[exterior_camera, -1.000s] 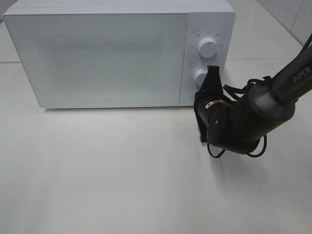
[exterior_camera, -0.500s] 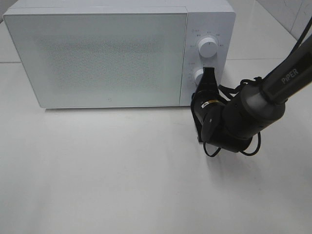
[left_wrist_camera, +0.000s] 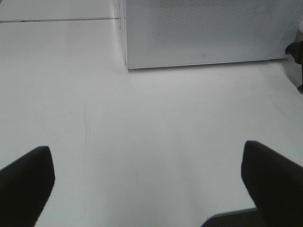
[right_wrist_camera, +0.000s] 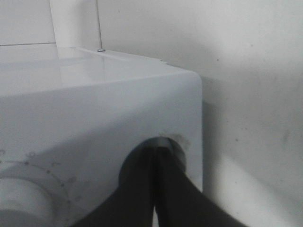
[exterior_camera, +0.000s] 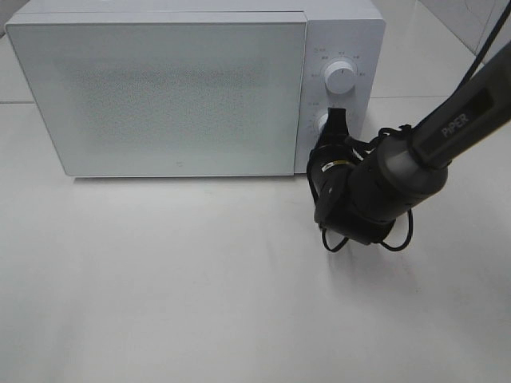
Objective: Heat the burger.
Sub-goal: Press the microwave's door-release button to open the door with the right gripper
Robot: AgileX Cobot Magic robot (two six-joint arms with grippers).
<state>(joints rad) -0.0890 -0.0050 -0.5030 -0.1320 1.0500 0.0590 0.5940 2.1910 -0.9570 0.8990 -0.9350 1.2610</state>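
The burger is out of view. The white microwave (exterior_camera: 176, 96) stands at the back of the table with its door closed. My right gripper (exterior_camera: 335, 120) is shut, and its joined fingertips (right_wrist_camera: 155, 152) rest against the lower knob (exterior_camera: 323, 124) of the control panel, below the upper knob (exterior_camera: 341, 77). The right wrist view shows the lower knob's rim (right_wrist_camera: 177, 145) just behind the tips. My left gripper (left_wrist_camera: 147, 189) shows only in the left wrist view. It is open and holds nothing, hanging over bare table in front of the microwave (left_wrist_camera: 203, 33).
The right arm's bulky wrist and cables (exterior_camera: 367, 191) hang over the table just in front of the microwave's right corner. White table surface (exterior_camera: 160, 279) stretches in front of the door. A tiled wall (exterior_camera: 471, 24) stands at the far right.
The right arm has shifted a little to the left and toward the microwave, bringing its shut tips from beside the lower knob onto it. The door stays closed.
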